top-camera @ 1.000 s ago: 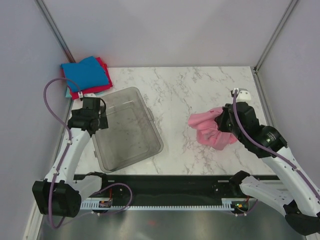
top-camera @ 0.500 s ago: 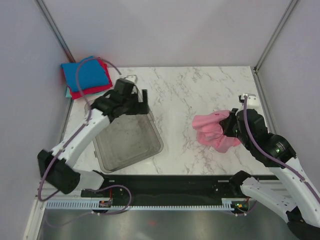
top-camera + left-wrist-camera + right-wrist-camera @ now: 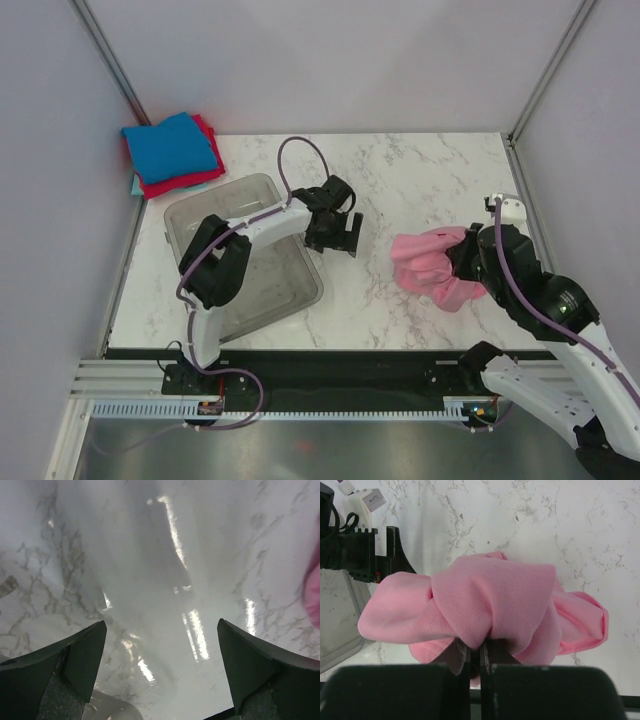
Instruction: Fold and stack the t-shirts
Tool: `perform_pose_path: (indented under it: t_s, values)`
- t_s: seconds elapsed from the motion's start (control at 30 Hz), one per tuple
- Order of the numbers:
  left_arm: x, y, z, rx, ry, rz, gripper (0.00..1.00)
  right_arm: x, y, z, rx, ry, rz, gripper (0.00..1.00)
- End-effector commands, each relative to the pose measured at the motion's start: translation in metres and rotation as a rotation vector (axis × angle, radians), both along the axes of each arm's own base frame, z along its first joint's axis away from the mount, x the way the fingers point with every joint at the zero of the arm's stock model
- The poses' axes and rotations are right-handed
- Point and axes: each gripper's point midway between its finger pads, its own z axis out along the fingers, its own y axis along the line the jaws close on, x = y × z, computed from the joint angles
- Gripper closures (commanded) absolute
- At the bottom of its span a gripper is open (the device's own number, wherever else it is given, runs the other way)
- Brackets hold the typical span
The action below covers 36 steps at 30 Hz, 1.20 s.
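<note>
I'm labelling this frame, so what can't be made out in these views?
- Right wrist view: the right gripper has its tips buried in the pink t-shirt.
- Top view: the teal t-shirt is only a sliver under the red t-shirt and blue t-shirt.
- Left wrist view: the right edge cuts off the pink t-shirt.

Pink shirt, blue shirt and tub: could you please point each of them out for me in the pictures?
pink shirt (image 3: 490, 600): right wrist view, on the bunched middle fold.
blue shirt (image 3: 172, 145): top view, on the middle of its upper face.
tub (image 3: 275, 285): top view, on its bare floor near the right wall.
</note>
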Motion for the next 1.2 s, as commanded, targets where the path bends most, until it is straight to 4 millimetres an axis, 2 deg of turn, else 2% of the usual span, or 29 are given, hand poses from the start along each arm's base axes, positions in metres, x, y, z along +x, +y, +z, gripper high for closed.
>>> perform_pose_path:
  t_s: [0.0, 0.03, 0.1, 0.13, 0.17, 0.2, 0.23, 0.27, 0.3, 0.33, 0.43, 0.47, 0.53, 0.6, 0.7, 0.8, 0.93, 0.97, 1.03, 1.07, 1.1, 1.13, 1.17]
  values:
    - [-0.003, 0.037, 0.007, -0.006, -0.001, 0.026, 0.01, 0.0, -0.005, 0.013, 0.025, -0.044, -0.032, 1.0]
    - [-0.001, 0.052, 0.007, -0.017, 0.008, 0.035, 0.03, 0.001, -0.004, 0.011, 0.024, -0.039, -0.031, 1.0]
    - [-0.016, 0.082, 0.013, -0.002, 0.009, 0.038, 0.03, 0.001, -0.003, 0.008, 0.02, -0.03, -0.028, 1.0]
    - [-0.015, 0.105, 0.014, 0.007, 0.017, 0.075, 0.02, 0.001, -0.002, 0.006, 0.02, -0.027, -0.025, 1.0]
    - [-0.031, 0.125, 0.008, 0.029, 0.053, 0.095, 0.03, 0.002, -0.002, 0.005, 0.021, -0.026, -0.028, 1.0]
    - [-0.037, 0.139, 0.022, 0.011, 0.033, 0.122, 0.03, 0.002, -0.001, 0.004, 0.021, -0.025, -0.025, 1.0]
    - [-0.036, 0.16, 0.026, -0.005, 0.031, 0.177, 0.04, 0.003, 0.0, 0.003, 0.025, -0.025, -0.027, 1.0]
    - [-0.051, 0.17, 0.021, -0.022, 0.061, 0.191, 0.04, 0.005, 0.004, 0.0, 0.031, -0.02, -0.014, 1.0]
    - [-0.054, 0.179, 0.036, -0.046, 0.019, 0.21, 0.04, 0.006, 0.005, -0.001, 0.039, -0.019, -0.013, 1.0]
    - [-0.057, 0.194, 0.036, -0.019, 0.003, 0.226, 0.04, 0.008, 0.008, 0.0, 0.048, -0.027, -0.008, 1.0]
    - [-0.077, 0.218, 0.037, 0.04, 0.002, 0.242, 0.03, 0.012, 0.017, -0.007, 0.061, -0.005, 0.014, 1.0]
    - [-0.076, 0.221, 0.042, 0.052, -0.005, 0.251, 0.04, 0.011, 0.021, -0.008, 0.07, 0.0, 0.028, 1.0]
    - [-0.088, 0.215, 0.048, 0.026, 0.029, 0.227, 0.05, 0.012, 0.023, -0.009, 0.078, 0.003, 0.029, 1.0]
    - [-0.087, 0.216, 0.056, 0.022, 0.013, 0.238, 0.05, 0.012, 0.024, -0.008, 0.087, -0.001, 0.033, 1.0]
    - [-0.096, 0.234, 0.069, 0.1, 0.005, 0.275, 0.02, 0.009, 0.024, -0.006, 0.099, -0.006, 0.036, 1.0]
    - [-0.103, 0.255, 0.072, 0.174, 0.022, 0.313, 0.0, 0.006, 0.021, -0.007, 0.093, -0.001, 0.034, 1.0]
    - [-0.109, 0.238, 0.077, 0.071, 0.057, 0.285, 0.0, 0.005, 0.025, -0.005, 0.106, 0.001, 0.055, 1.0]
    - [-0.111, 0.228, 0.081, 0.012, 0.06, 0.27, 0.0, 0.006, 0.034, -0.002, 0.12, -0.001, 0.101, 1.0]
    - [-0.107, 0.214, 0.103, -0.096, -0.007, 0.279, 0.0, 0.013, 0.053, 0.003, 0.141, -0.008, 0.177, 1.0]
    - [-0.106, 0.209, 0.112, -0.135, -0.03, 0.279, 0.01, 0.009, 0.072, 0.013, 0.186, -0.005, 0.276, 1.0]
    - [-0.104, 0.205, 0.127, -0.181, -0.094, 0.281, 0.01, 0.011, 0.083, 0.019, 0.191, -0.015, 0.341, 1.0]
    - [-0.101, 0.202, 0.137, -0.204, -0.118, 0.291, 0.02, 0.017, 0.104, 0.025, 0.216, -0.01, 0.417, 1.0]
    - [-0.102, 0.201, 0.142, -0.22, -0.138, 0.287, 0.02, 0.01, 0.124, 0.049, 0.276, -0.03, 0.536, 1.0]
